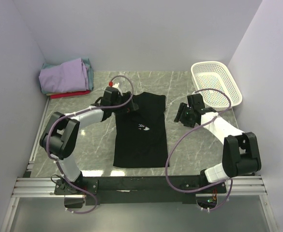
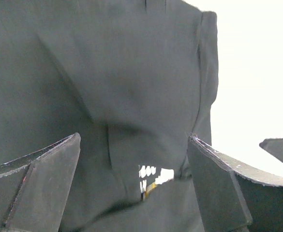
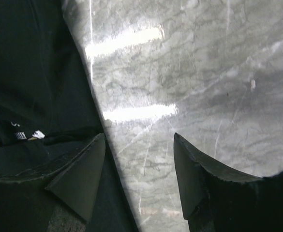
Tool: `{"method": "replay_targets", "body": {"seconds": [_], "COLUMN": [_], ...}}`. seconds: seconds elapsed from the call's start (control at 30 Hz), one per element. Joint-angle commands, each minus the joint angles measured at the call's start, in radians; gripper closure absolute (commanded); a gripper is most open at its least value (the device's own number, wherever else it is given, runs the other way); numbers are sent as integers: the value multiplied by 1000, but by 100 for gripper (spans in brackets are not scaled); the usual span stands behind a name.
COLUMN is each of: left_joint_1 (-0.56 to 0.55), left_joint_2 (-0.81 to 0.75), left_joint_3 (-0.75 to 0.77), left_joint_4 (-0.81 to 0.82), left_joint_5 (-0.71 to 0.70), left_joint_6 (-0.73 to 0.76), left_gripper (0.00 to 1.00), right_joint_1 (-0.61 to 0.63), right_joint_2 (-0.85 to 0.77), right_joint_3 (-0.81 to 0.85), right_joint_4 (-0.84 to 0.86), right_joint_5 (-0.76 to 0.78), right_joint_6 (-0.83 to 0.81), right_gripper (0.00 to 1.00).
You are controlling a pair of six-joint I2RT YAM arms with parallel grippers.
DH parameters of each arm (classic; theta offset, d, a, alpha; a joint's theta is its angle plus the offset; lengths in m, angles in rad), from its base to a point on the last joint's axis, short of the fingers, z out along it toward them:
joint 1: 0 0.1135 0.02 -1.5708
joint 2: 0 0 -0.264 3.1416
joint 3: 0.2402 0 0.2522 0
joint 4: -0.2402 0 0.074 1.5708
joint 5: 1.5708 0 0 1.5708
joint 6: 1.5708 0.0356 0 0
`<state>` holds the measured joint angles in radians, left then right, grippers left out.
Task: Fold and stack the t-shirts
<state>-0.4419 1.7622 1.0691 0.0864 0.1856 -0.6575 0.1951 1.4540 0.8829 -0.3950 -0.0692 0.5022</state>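
On the grey marble-patterned table (image 1: 97, 145), near its middle, lies a black cloth t-shirt (image 1: 140, 130), folded into a long, narrow rectangle that runs from the far side toward the arm bases. A small white print (image 1: 142, 127) shows on its middle. The left wrist view shows soft creases in the cloth and a small white label (image 2: 153, 174) at a fold. At the far left corner sits a pile of folded shirts: a lavender shirt (image 1: 64, 75) on top, a teal shirt (image 1: 88, 65) showing behind it and a red shirt (image 1: 71, 94) at the bottom.

The left arm reaches across, with the left hand (image 1: 126, 107) at the black shirt's far left corner. Its fingers (image 2: 39, 179) are spread wide over the cloth, though whether they touch it is hard to tell. The right arm bends inward, and the right hand (image 1: 180, 116) is just beside the shirt's right edge, partly open and holding nothing. Both fingers sit over bare marble.

A white plastic mesh basket (image 1: 216, 82) stands at the far right corner. Plain pale walls (image 1: 141, 34) close in the table on three sides.
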Motion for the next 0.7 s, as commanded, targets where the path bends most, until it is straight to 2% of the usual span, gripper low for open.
{"method": "replay_targets", "body": {"seconds": [0.0,0.33,0.43,0.5,0.6,0.67], "left_joint_1": [-32,-61,-61,-63,-66,-67], "left_joint_2": [-58,11,31,46,66,74], "left_joint_3": [-95,-123,-112,-101,-86,-84], "left_joint_4": [68,144,161,159,164,165], "left_joint_5": [-27,-60,-52,-40,-34,-35], "left_joint_6": [-65,-100,-103,-103,-110,-110], "left_gripper": [4,8,15,26,35,47], "right_joint_1": [-8,-8,-6,-8,-8,-8], "right_joint_2": [-78,-95,-90,-83,-81,-80], "right_joint_3": [-19,-30,-32,-30,-29,-28], "right_joint_4": [19,10,12,10,10,12], "right_joint_5": [14,20,20,19,22,23], "right_joint_6": [1,-4,-5,-4,-4,-5], "right_gripper": [34,34,34,34,34,34]}}
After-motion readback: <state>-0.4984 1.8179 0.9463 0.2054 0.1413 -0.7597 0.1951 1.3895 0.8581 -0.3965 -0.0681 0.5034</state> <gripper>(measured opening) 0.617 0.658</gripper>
